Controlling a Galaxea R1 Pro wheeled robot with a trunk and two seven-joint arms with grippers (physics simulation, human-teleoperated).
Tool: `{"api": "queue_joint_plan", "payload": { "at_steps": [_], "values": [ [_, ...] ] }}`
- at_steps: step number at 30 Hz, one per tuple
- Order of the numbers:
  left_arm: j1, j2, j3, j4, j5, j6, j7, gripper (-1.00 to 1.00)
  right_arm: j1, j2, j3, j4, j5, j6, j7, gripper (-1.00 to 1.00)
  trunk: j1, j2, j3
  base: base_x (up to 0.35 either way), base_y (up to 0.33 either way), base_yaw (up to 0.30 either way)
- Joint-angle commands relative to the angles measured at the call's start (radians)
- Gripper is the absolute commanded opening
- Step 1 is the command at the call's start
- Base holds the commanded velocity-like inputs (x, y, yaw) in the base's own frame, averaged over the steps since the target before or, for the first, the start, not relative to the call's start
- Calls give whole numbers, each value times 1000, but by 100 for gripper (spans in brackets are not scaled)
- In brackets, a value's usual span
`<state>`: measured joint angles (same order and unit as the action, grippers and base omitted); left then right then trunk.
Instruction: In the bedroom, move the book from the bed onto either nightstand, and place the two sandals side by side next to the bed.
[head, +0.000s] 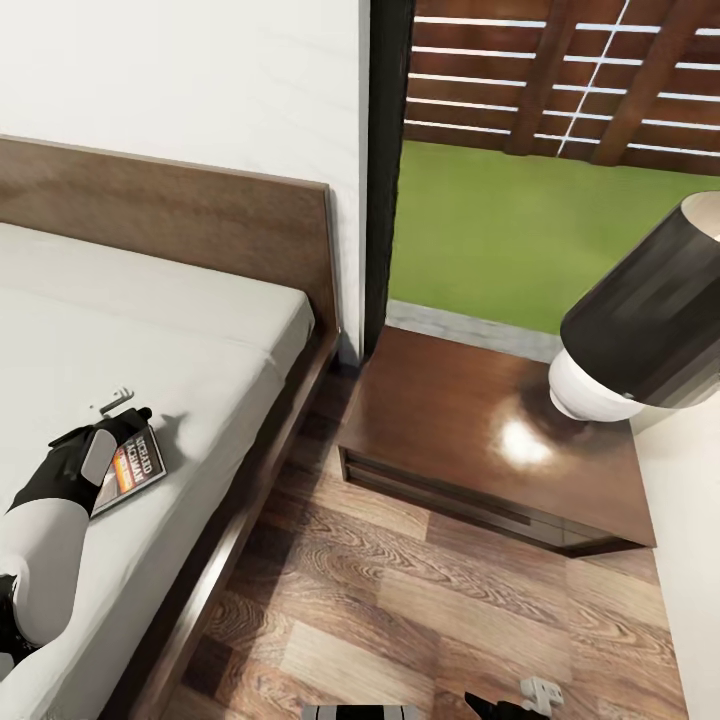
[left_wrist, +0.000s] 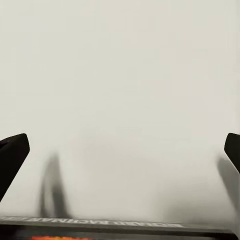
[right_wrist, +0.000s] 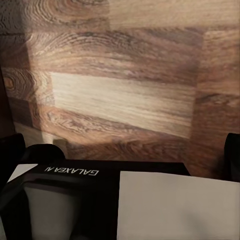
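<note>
The book (head: 141, 464), dark-covered with an orange band and white lettering, lies flat on the bed's off-white mattress (head: 170, 330) near its right edge. My left gripper (head: 125, 420) hovers right over the book's far end. In the left wrist view the left gripper (left_wrist: 125, 150) is open, its fingertips (left_wrist: 12, 150) spread wide over the mattress, with the book's edge (left_wrist: 100, 231) just below them. The nightstand (head: 470, 430) stands right of the bed under the window. My right gripper (right_wrist: 125, 150) hangs open over the plank floor, holding nothing. The sandals are out of view.
A dark-shaded, white-based lamp (head: 640, 320) sits on the nightstand's right part; its left part is bare glossy wood. The bed's dark wooden frame (head: 265, 470) and headboard (head: 180, 210) border the mattress. Wood-plank floor (head: 380, 610) lies between bed and nightstand. The robot base (right_wrist: 150, 205) shows below the right gripper.
</note>
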<state>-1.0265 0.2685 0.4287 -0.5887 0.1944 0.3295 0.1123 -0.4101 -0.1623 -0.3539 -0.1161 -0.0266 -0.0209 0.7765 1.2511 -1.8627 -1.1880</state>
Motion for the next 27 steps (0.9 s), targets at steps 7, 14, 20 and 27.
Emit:
{"api": "queue_joint_plan", "payload": {
  "at_steps": [7, 14, 20, 27],
  "values": [
    [0, 0, 1, 53, 16, 8, 7, 100, 0, 0, 1, 1, -3, -2, 3, 100, 0, 0, -1, 0, 0, 0],
    [0, -1, 1, 53, 16, 9, 8, 100, -1, 0, 1, 1, -3, -2, 4, 100, 0, 0, -1, 0, -90, 0],
    [0, -2, 1, 53, 16, 8, 8, 100, 0, 0, 1, 1, -3, -2, 3, 100, 0, 0, -1, 0, -10, 0],
    [0, -2, 1, 53, 16, 8, 7, 100, 0, 0, 1, 1, -3, -2, 3, 100, 0, 0, -1, 0, 0, 0]
  ]
}}
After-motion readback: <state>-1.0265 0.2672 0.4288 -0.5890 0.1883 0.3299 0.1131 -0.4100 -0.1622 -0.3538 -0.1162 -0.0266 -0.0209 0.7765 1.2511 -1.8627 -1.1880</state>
